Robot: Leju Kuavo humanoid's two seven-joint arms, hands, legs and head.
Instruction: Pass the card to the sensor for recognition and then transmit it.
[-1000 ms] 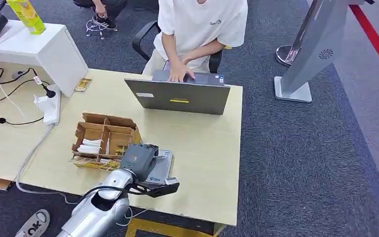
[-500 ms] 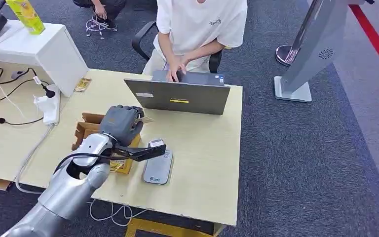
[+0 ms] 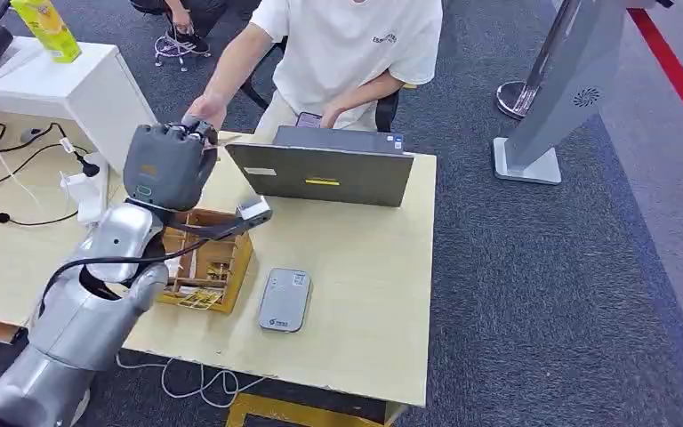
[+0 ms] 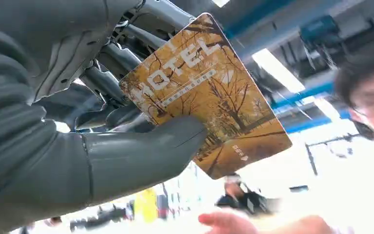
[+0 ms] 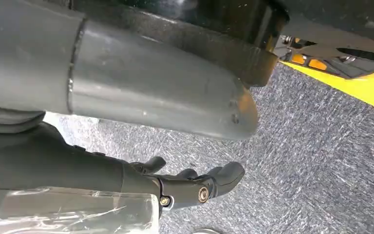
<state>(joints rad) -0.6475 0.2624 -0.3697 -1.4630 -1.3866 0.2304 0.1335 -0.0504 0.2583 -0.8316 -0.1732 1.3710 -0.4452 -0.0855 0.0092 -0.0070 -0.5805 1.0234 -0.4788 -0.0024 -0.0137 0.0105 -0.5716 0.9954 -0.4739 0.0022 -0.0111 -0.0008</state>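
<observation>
1. The card (image 4: 209,97), a yellow-brown hotel key card with autumn trees printed on it, is sitting pinched in the left hand (image 3: 167,166), the thick thumb pressing its face against the darker fingers (image 4: 108,83) behind it.
2. The left hand is now raised beyond the cardboard organizer (image 3: 206,258), near the laptop (image 3: 325,171); a second ago it was hovering low over the sensor (image 3: 284,299), so the recognition pass looks done.
3. The sensor, a flat grey reader, is lying uncovered on the bench (image 3: 365,267), well apart from the card.
4. The person's hand (image 3: 204,111) is reaching out to the raised robot hand and looks to be touching or nearly touching it; half a second ago both of the person's hands were at the laptop. In my judgement the handover is beginning.
5. The right hand (image 5: 195,187) is hanging over the grey carpet (image 5: 297,161), fingers loosely curled and holding nothing.
6. The next move calls for loosening the thumb only once the person is gripping the card, or it may drop.
</observation>
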